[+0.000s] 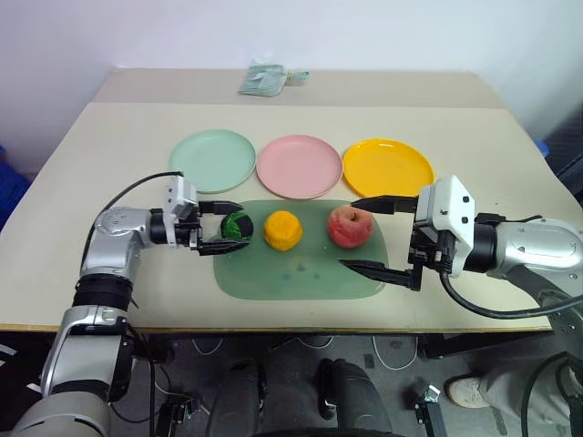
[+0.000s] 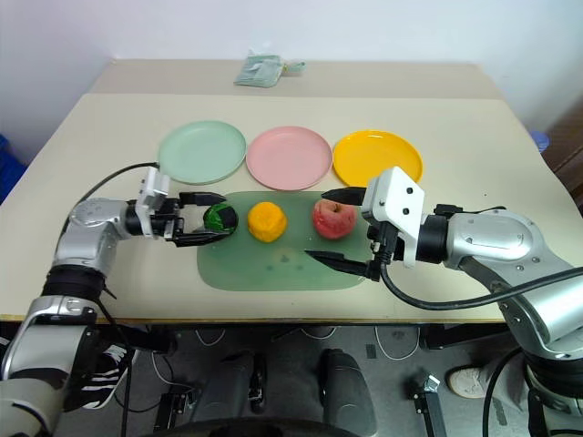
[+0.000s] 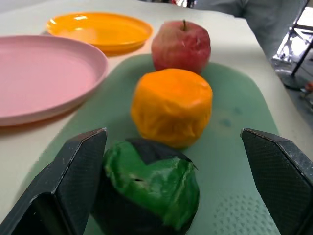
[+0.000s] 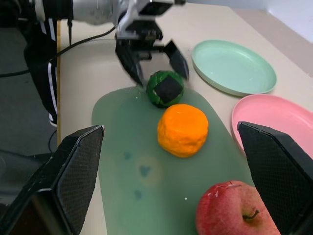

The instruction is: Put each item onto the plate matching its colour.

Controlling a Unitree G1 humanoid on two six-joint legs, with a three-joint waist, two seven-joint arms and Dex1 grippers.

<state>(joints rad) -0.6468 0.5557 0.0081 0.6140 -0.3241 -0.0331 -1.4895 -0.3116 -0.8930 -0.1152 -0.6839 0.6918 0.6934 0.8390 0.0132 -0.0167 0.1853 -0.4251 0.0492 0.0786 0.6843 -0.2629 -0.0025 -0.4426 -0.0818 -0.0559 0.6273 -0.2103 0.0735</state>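
Left wrist view shows my left gripper (image 3: 168, 161) spread wide and empty around the green and black ball (image 3: 146, 193) on the mat (image 3: 234, 161); it looks light, glossy, probably slippery, so I'd pinch across its middle.

This looks like a robot test room, like a lab, not a home. A plain tan table (image 1: 474, 146) stands against a bare white wall (image 1: 273, 27). Things are set out neatly, as for a test: three plates in a row, green (image 1: 212, 159), pink (image 1: 299, 166) and yellow (image 1: 388, 167), and three toy fruits on a green mat (image 1: 301, 273). A second table (image 1: 383, 86) stands behind, with a small packet (image 1: 264, 79) on it. Cables (image 1: 392, 350) lie loose on the grey floor (image 1: 301, 350) under the table. A person's shoe (image 1: 469, 391) shows on the floor close by.
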